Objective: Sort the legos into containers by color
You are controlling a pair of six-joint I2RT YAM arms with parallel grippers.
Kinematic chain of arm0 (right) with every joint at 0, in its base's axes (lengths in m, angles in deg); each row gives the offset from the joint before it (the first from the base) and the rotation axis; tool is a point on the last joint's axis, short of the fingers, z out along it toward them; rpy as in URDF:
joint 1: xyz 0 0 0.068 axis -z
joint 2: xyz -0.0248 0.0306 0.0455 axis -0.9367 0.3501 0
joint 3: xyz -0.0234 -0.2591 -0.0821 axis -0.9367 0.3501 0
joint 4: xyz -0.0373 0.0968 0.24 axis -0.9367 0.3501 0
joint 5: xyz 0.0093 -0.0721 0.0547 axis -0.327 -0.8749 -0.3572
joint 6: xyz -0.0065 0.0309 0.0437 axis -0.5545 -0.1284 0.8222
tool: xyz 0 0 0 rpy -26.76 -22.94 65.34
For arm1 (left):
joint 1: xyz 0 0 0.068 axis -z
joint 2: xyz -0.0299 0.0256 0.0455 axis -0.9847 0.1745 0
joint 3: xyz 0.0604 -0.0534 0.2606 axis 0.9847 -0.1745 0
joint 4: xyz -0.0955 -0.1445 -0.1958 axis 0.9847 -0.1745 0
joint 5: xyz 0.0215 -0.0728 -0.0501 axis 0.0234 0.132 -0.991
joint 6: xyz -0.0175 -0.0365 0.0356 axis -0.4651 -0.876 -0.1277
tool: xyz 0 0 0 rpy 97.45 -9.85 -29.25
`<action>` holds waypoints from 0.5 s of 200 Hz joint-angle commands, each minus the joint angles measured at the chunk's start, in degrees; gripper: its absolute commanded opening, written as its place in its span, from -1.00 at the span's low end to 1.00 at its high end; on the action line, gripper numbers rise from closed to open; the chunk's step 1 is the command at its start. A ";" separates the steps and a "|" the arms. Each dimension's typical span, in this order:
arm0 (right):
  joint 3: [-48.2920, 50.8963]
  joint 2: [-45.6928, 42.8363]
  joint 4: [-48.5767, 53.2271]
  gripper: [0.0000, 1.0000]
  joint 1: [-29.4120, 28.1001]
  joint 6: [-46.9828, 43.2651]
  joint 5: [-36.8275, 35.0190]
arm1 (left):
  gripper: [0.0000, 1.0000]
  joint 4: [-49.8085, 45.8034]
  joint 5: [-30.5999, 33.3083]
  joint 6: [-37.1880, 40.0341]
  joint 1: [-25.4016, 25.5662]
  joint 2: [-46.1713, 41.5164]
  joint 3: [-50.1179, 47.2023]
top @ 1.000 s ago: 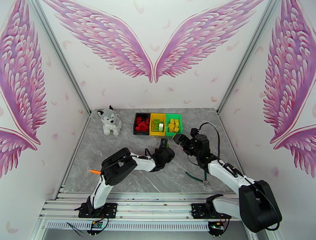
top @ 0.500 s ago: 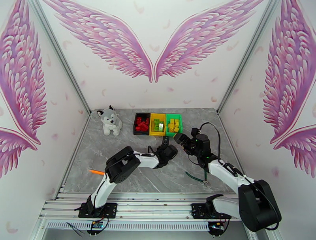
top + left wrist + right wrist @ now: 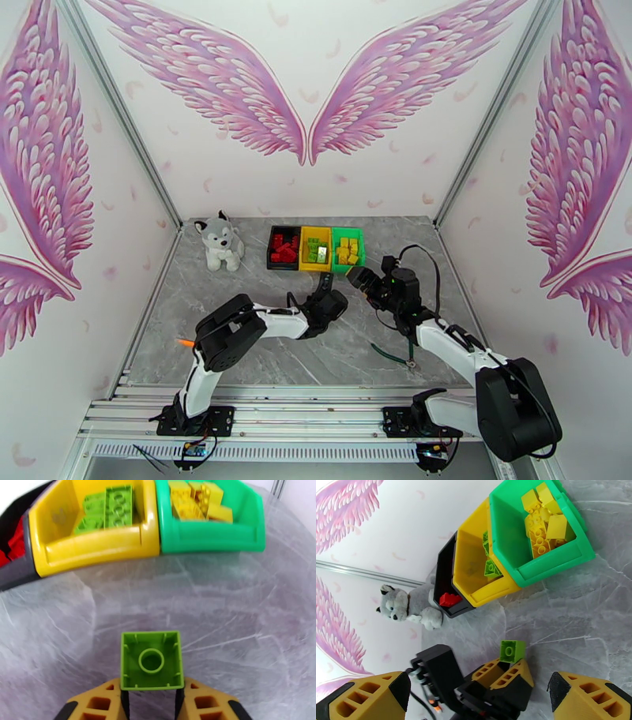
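Green lego clamped in left fingers shows its hollow underside from the wrist; right fingers gape.

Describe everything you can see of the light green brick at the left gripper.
Small, square, glossy plastic, the light green brick shows its hollow underside, one central tube inside, toward the left wrist camera. The left gripper pinches its two sides. It is over the grey marbled table, short of the yellow bin.
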 commanded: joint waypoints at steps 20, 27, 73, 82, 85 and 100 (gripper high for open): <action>0.73 -0.53 -1.36 0.97 0.37 0.96 0.78 | -0.42 -4.70 0.54 5.21 -3.58 -7.89 0.56; 0.66 -0.55 -1.28 0.98 0.36 0.86 0.78 | -0.42 -5.53 0.31 6.15 -4.33 -8.34 1.51; 0.56 -0.54 -1.19 0.98 0.36 0.70 0.73 | -0.37 -11.09 -5.54 9.85 -11.65 -6.27 12.50; 0.50 -0.47 -1.18 0.98 0.36 0.70 0.72 | -0.36 -12.55 -6.93 10.27 -13.09 -4.85 15.54; 0.48 -0.49 -1.11 0.98 0.40 0.65 0.72 | -0.35 -13.10 -7.44 10.47 -13.50 -4.22 16.74; 0.39 -0.48 -1.02 0.98 0.43 0.50 0.70 | -0.31 -16.10 -9.49 11.27 -15.40 -0.99 22.92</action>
